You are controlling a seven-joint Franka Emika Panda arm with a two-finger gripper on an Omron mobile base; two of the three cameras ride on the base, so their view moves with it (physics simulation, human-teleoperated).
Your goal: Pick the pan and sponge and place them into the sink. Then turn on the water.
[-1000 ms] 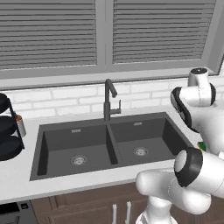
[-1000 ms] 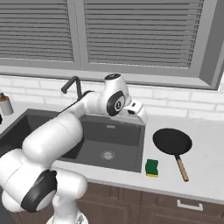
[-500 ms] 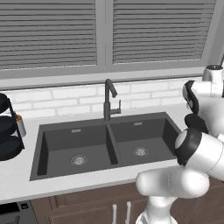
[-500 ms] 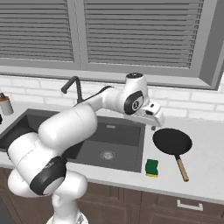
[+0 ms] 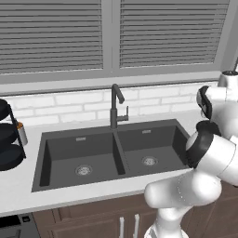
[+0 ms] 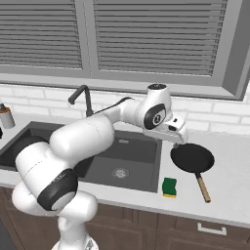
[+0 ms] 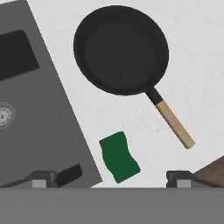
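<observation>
The gripper (image 6: 181,141) is seen right of centre in the right base view, held above the counter (image 6: 229,171) at the far-left rim of the pan (image 6: 192,158). Its fingers (image 7: 43,178) are set wide apart at the bottom corners of the hand view, and nothing is clamped between them.

The pan is set flat on the counter, right of the sink (image 6: 132,168), with its tan-tipped handle (image 6: 203,189) pointed toward the lower right of the right base view, near the front counter edge. In the hand view the pan (image 7: 121,49) is placed in the upper middle, with a strip of bare counter between it and the sink wall (image 7: 52,105) running diagonally at left.

The sponge (image 6: 169,187) is found green side up at lower centre of the right base view, just beside the sink's right edge and near the front counter edge, apart from the pan. In the hand view the sponge (image 7: 119,157) lies between the fingertips' positions, low in the frame.

Open counter is left to the right of the pan. In the left base view both basins of the sink (image 5: 60,183) are seen, with the faucet (image 5: 115,106) behind the divider and a black rack (image 5: 8,142) at the left edge.
</observation>
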